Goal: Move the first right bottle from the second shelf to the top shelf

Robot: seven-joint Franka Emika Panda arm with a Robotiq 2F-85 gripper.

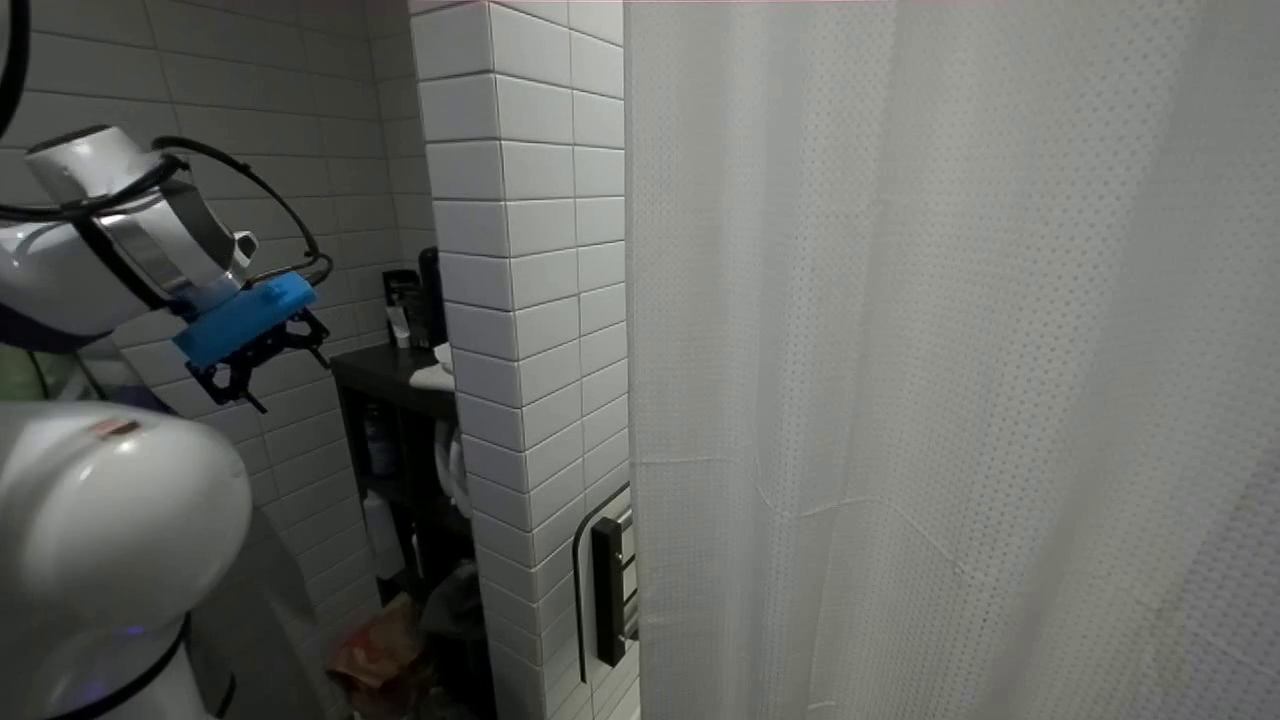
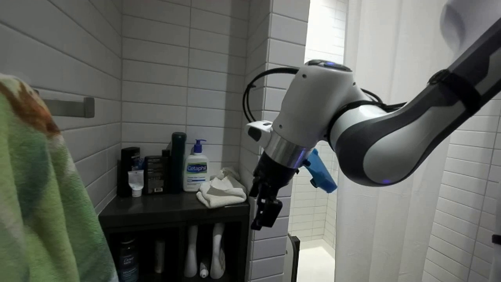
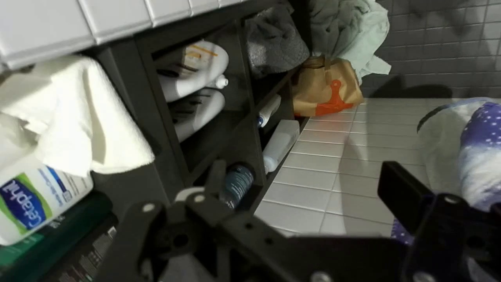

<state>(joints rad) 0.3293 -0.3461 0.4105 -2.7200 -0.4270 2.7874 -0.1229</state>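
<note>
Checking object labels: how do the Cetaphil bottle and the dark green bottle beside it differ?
The Cetaphil bottle is white and broader, the green bottle dark and slimmer. The Cetaphil bottle has a blue pump; the green bottle shows none. Both stand upright on the top shelf.

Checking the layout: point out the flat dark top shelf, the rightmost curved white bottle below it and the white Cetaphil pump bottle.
Top shelf (image 2: 164,204), in an exterior view: bare surface.
Rightmost curved bottle (image 2: 217,252), in an exterior view: body.
Cetaphil pump bottle (image 2: 197,169), in an exterior view: blue label.
</note>
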